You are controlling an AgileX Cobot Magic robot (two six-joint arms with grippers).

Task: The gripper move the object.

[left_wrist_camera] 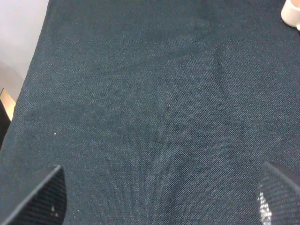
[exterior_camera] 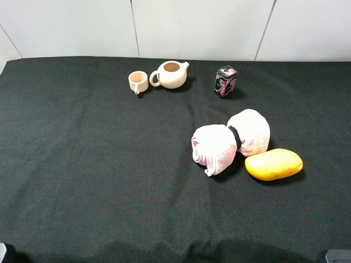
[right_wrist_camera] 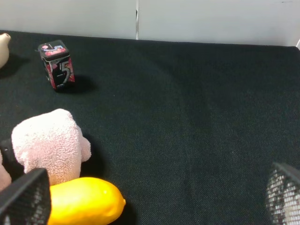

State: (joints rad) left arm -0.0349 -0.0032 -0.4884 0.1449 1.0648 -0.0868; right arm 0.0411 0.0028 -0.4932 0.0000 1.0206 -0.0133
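- Cup (exterior_camera: 137,82) sits at the far edge of the black cloth (exterior_camera: 82,164), left of centre in the high view, upright, mouth up.
- Its loop handle points toward the near side, roughly at the robot; a small dark bit lies on the cloth by the handle, can't tell what.
- Teapot (exterior_camera: 171,74) stands just beside the cup on its right, a narrow gap between them, handle side facing the cup.
- L gripper (left_wrist_camera: 154,199): fingertips wide apart at the frame's lower corners, nothing between them but bare cloth. Empty.
- A cream sliver (left_wrist_camera: 291,13) shows at the corner of the L wrist view, prob. the cup, so the cup lies well ahead of the L gripper and off to its right.
- R gripper (right_wrist_camera: 154,199): fingertips also spread wide, holding nothing.
- R wrist view shows tin (right_wrist_camera: 56,64), pink towel roll (right_wrist_camera: 49,143), yellow lemon-like object (right_wrist_camera: 84,206); only the teapot's edge, no cup.
- Judgement: L arm is nearer the cup and has open cloth all the way; the R arm would have to cross towel rolls, tin and teapot.
- Key relation: approach from the cup's left or near side, away from the teapot.
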